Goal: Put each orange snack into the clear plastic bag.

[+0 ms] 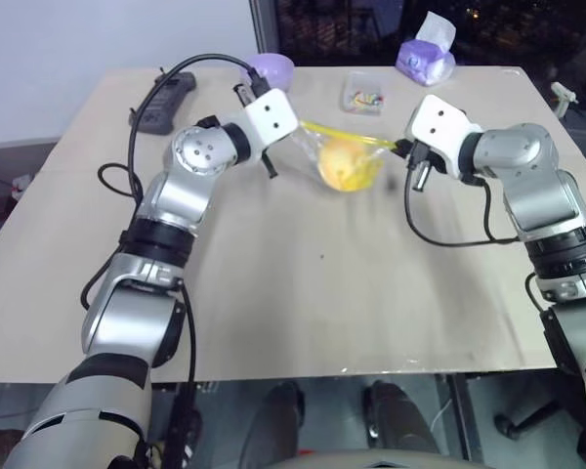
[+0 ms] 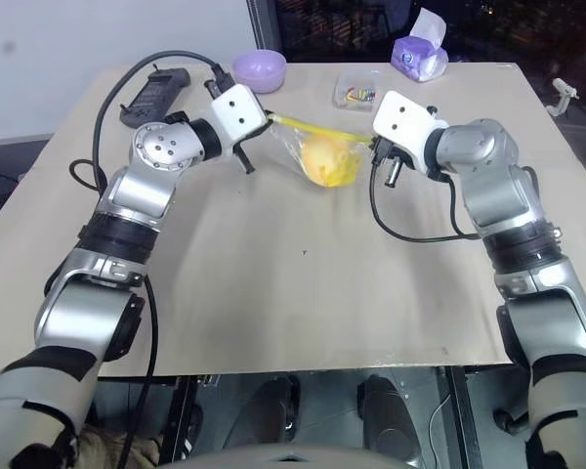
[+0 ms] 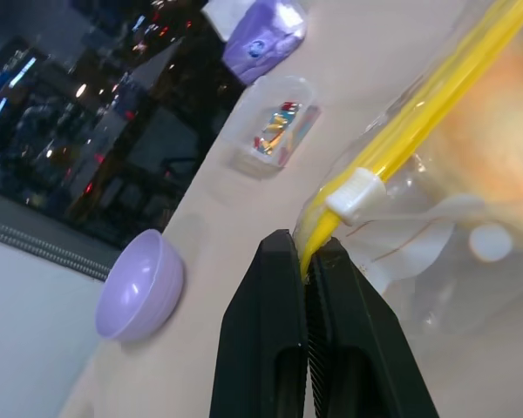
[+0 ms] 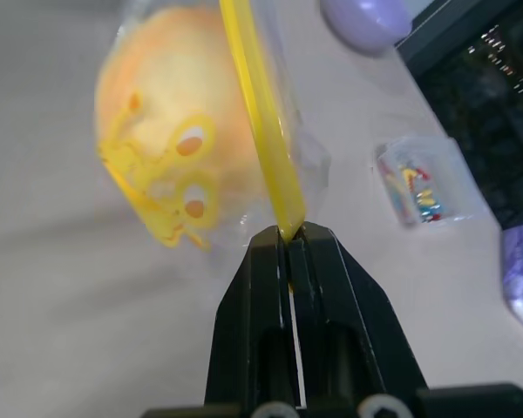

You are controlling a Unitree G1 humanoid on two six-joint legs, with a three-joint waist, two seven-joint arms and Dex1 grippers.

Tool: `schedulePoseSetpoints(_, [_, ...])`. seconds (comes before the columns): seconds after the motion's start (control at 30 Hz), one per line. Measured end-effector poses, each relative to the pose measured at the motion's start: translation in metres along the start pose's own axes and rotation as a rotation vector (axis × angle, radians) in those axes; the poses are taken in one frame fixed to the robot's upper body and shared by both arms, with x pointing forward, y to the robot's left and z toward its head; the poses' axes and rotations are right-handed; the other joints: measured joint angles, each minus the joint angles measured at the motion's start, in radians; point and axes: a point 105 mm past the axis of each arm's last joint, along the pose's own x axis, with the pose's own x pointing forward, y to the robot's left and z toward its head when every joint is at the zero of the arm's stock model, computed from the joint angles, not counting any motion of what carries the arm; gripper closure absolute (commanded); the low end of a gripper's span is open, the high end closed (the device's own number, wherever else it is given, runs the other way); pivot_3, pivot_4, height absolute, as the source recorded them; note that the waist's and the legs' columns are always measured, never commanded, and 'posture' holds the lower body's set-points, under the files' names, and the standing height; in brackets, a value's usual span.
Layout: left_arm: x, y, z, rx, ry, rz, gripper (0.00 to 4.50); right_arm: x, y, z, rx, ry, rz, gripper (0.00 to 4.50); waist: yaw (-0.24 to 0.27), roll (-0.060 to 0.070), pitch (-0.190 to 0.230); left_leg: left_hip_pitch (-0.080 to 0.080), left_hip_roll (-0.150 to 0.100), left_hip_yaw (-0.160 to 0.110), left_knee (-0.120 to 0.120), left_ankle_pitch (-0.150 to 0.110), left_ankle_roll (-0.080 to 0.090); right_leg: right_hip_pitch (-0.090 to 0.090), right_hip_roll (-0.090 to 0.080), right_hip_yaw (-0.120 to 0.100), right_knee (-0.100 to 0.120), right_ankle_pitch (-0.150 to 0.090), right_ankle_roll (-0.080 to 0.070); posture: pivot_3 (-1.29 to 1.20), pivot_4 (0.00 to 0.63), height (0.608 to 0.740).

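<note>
While hanging between both jaws, clear plastic bag (image 1: 344,156) holds orange snack (image 1: 340,162), left gripper (image 3: 309,261) and right gripper (image 4: 289,237) pinching its yellow strip

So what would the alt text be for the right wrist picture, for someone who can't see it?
The right gripper pinches the yellow seal strip of the clear plastic bag, which hangs above the table with the orange snack inside. Beyond it sit a purple bowl and a small clear box of colourful bits.
</note>
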Motion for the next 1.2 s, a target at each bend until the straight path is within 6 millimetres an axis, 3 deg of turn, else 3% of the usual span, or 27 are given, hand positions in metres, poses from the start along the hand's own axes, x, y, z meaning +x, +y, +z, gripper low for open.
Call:
schedulePoseSetpoints(0.1, [0.011, 0.009, -0.001, -0.002, 0.006, 0.058, 4.46, 0.013, -0.025, -0.002, -0.058, 0.013, -0.145, 4.5, -0.001, 0.0, 0.0, 0.0, 0.0, 0.0, 0.001, 0.0, 0.0, -0.001, 0.0, 0.0, 0.003, 0.0, 0.0, 0.0, 0.15, 0.74])
schedulePoseSetpoints(0.17, [0.012, 0.016, 0.003, 0.014, -0.012, 0.081, 4.46, 0.013, -0.031, 0.002, -0.074, 0.001, -0.158, 4.5, -0.002, 0.0, 0.0, 0.0, 0.0, 0.0, 0.0, 0.0, 0.0, -0.002, 0.0, 0.0, 0.002, 0.0, 0.0, 0.0, 0.15, 0.74])
schedulePoseSetpoints(0.23, [0.006, 0.012, 0.002, -0.01, -0.035, 0.056, 4.46, 0.01, -0.012, 0.0, -0.029, -0.022, -0.033, 4.5, -0.002, 0.0, 0.0, 0.0, 0.0, 0.0, -0.002, 0.001, -0.002, -0.001, 0.0, 0.0, 0.0, 0.0, 0.0, 0.0, 0.15, 0.74])
schedulePoseSetpoints(0.27, [0.002, 0.0, -0.007, -0.043, -0.031, 0.014, 4.46, 0.011, 0.006, -0.006, 0.011, -0.026, 0.039, 4.5, -0.007, 0.0, 0.0, -0.001, 0.0, 0.001, -0.002, 0.001, -0.002, -0.001, 0.0, 0.001, 0.001, 0.0, 0.0, 0.0, 0.15, 0.74])
schedulePoseSetpoints(0.3, [0.002, -0.003, -0.009, -0.049, -0.028, 0.005, 4.46, 0.011, 0.009, -0.008, 0.018, -0.025, 0.048, 4.5, -0.007, 0.0, 0.0, -0.001, 0.0, 0.001, -0.002, 0.001, -0.002, -0.001, 0.0, 0.001, 0.001, 0.0, 0.0, 0.0, 0.15, 0.74])
schedulePoseSetpoints(0.43, [-0.015, -0.046, -0.029, -0.198, -0.014, -0.135, 4.46, 0.008, 0.048, -0.02, 0.084, -0.02, 0.161, 4.5, -0.022, 0.0, 0.0, -0.014, 0.0, -0.002, 0.002, 0.001, -0.002, -0.012, -0.001, -0.002, 0.002, 0.0, 0.0, 0.0, 0.15, 0.74])
schedulePoseSetpoints(0.57, [-0.025, -0.049, -0.025, -0.231, -0.019, -0.149, 4.46, 0.007, 0.054, -0.019, 0.1, -0.03, 0.159, 4.5, -0.023, 0.0, 0.0, -0.012, 0.0, -0.002, 0.004, 0.002, -0.002, -0.011, -0.001, -0.002, 0.004, 0.0, 0.0, 0.0, 0.15, 0.74])
schedulePoseSetpoints(0.6, [-0.027, -0.046, -0.021, -0.23, -0.025, -0.14, 4.5, 0.006, 0.053, -0.017, 0.099, -0.035, 0.151, 3.89, -0.022, 0.0, 0.0, -0.01, 0.0, -0.003, 0.004, 0.001, -0.002, -0.009, -0.001, -0.003, 0.004, 0.0, 0.0, 0.0, 0.15, 0.74])
schedulePoseSetpoints(0.63, [-0.03, -0.043, -0.02, -0.229, -0.026, -0.131, 4.5, 0.006, 0.053, -0.016, 0.1, -0.038, 0.149, 3.61, -0.022, 0.0, 0.0, -0.007, 0.0, -0.002, 0.004, 0.0, 0.0, -0.006, -0.001, -0.003, 0.004, 0.0, 0.0, 0.0, 0.15, 0.74])
schedulePoseSetpoints(0.73, [-0.035, -0.04, -0.024, -0.264, -0.005, -0.104, 4.5, 0.004, 0.053, -0.02, 0.126, -0.034, 0.118, 2.2, -0.022, 0.0, 0.0, -0.004, 0.0, -0.002, 0.004, -0.001, 0.002, -0.004, 0.0, -0.002, 0.004, 0.0, 0.0, 0.0, 0.15, 0.74])
schedulePoseSetpoints(0.93, [-0.034, -0.047, -0.02, -0.349, 0.008, -0.115, 4.5, 0.001, 0.073, -0.019, 0.15, -0.056, 0.097, 2.2, -0.018, 0.0, 0.0, -0.006, 0.0, -0.002, 0.004, 0.0, 0.0, -0.005, 0.0, -0.002, 0.004, 0.0, 0.0, 0.0, 0.15, 0.74])
schedulePoseSetpoints(1.2, [-0.035, -0.047, -0.019, -0.361, 0.022, -0.118, 4.5, -0.002, 0.074, -0.014, 0.175, -0.056, 0.008, 2.2, -0.018, 0.0, 0.0, -0.005, 0.0, -0.001, 0.004, 0.0, 0.0, -0.005, 0.0, -0.001, 0.004, 0.0, 0.0, 0.0, 0.15, 0.74])
